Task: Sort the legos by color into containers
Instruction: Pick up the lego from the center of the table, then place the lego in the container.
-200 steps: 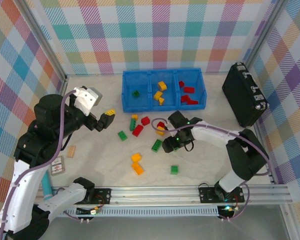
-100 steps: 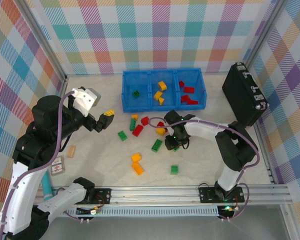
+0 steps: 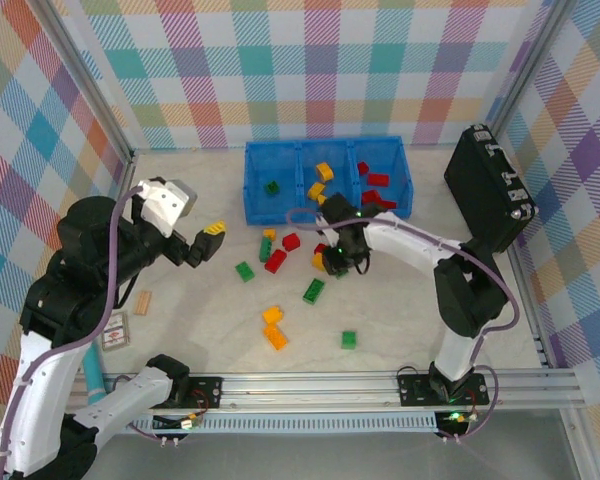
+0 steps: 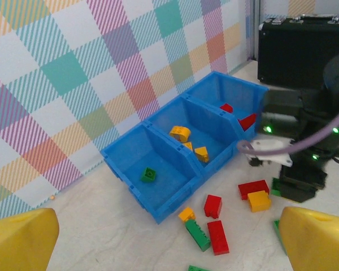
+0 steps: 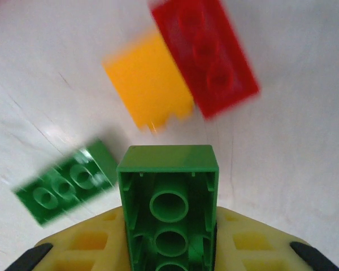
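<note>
Here, right end effector [image 3: 337, 260], clamping green lego [image 5: 168, 192]

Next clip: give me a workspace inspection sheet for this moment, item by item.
Surface: pale tabletop, loose bricks scattered mid-table.
Job's things: blue tray at the far side; its left compartment holds a small green brick, the middle yellow bricks, the right red bricks.
Clutter: black case at right; wooden block and printed card at left.
Grippers: left gripper open, holding nothing; right gripper shut on the gripped green brick.
Cables: purple cable runs along each arm.
Surroundings: plaid walls, metal rail at the near edge.
</note>
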